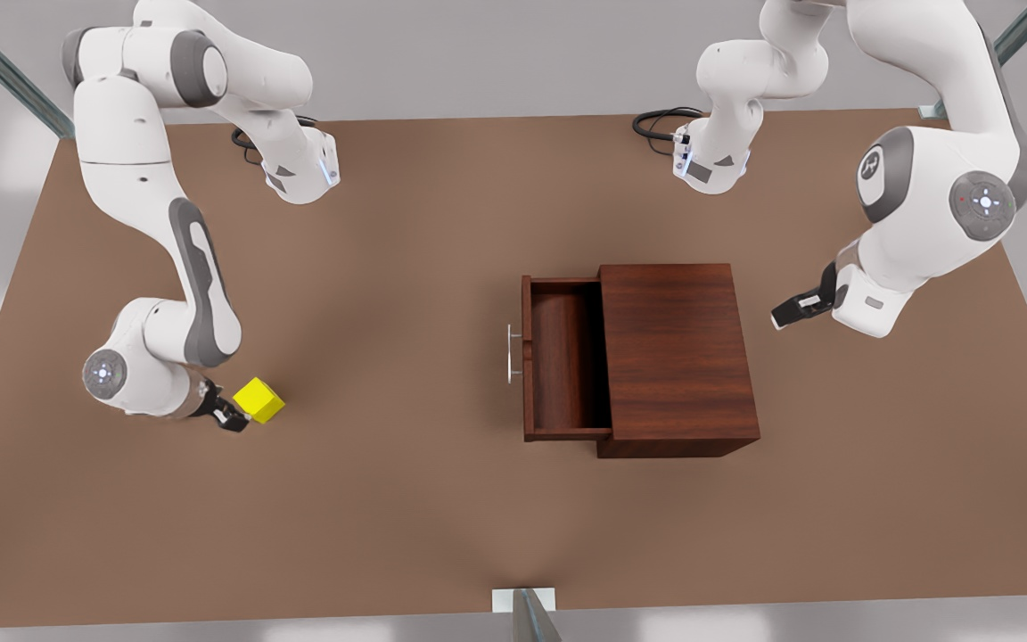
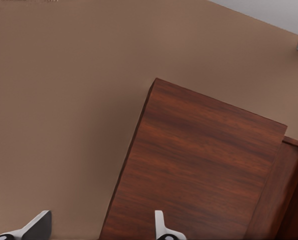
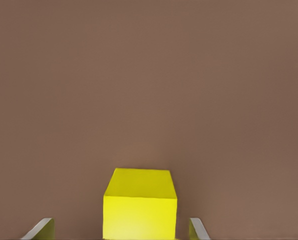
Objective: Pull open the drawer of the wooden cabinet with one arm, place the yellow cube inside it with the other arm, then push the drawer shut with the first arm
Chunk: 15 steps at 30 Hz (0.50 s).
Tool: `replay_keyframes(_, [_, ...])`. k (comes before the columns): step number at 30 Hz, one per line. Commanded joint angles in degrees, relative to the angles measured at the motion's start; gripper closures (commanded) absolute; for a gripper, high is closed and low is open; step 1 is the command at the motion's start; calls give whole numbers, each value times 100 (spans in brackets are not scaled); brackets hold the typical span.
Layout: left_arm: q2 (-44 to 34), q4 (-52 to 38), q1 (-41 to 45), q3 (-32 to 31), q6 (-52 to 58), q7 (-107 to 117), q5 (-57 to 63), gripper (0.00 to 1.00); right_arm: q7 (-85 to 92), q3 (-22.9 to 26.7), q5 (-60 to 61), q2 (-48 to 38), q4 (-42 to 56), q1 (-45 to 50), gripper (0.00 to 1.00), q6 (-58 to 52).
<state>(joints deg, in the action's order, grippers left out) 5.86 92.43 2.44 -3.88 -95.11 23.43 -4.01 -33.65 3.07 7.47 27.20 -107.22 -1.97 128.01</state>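
The wooden cabinet (image 1: pixel 676 357) stands right of the table's middle, and its drawer (image 1: pixel 567 357) is pulled out toward the front view's left, its inside bare and its silver handle (image 1: pixel 511 353) at the front. My left gripper (image 1: pixel 785 314) hovers open just off the cabinet's far side from the drawer; its wrist view shows the cabinet (image 2: pixel 199 165) top beyond the fingertips (image 2: pixel 161 227). The yellow cube (image 1: pixel 258 399) rests on the table at the front view's left. My right gripper (image 1: pixel 233 415) is open, its fingers either side of the yellow cube (image 3: pixel 139 205) with gaps.
The brown table (image 1: pixel 389 517) stretches wide between cube and cabinet. Black cables (image 1: pixel 656 120) lie by the arm bases at the back. A small metal bracket (image 1: pixel 522 599) sits at the table's near edge.
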Motion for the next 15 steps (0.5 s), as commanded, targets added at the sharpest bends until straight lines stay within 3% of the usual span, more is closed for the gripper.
replay_keyframes(1, [-6,3,11,2,19,-1535,14,0,-1249,0,0,-65,-237,-40,0,813])
replay_keyframes(8, [-23,11,11,-7,37,-1763,-364,0,-1310,-26,9,-74,-352,-5,0,822])
replay_keyframes(15, [-155,-208,20,-104,749,-1728,-452,0,-1258,-44,-228,22,-431,83,0,936])
